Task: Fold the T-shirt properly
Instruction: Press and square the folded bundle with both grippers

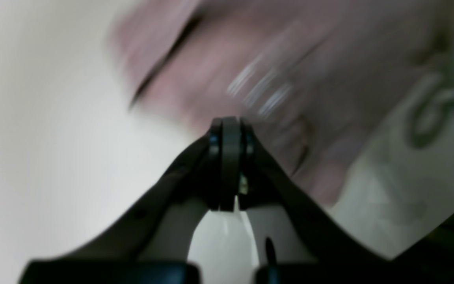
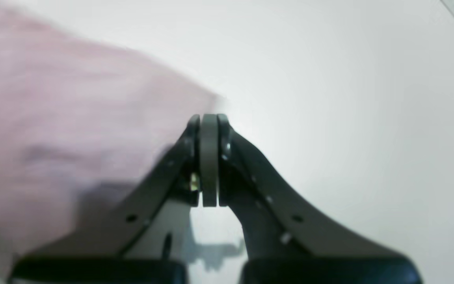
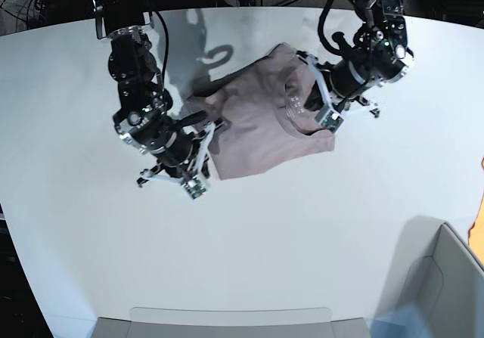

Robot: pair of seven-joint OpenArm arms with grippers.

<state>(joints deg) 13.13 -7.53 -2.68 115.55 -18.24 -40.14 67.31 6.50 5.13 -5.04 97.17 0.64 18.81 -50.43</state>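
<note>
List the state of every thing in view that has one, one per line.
T-shirt: lying on the white table, partly folded and rumpled, not held.
Left gripper: shut, empty, at the shirt's collar end.
Right gripper: shut, empty, at the shirt's edge.
Grey bin: at the table's corner, contents hidden.

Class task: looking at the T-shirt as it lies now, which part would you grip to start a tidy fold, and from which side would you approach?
Probably the lower corner of the T-shirt nearest the right end effector. The hem edge there lies flat and exposed on the table, so a low approach from the bare table side looks easiest. The collar end is bunched.
</note>
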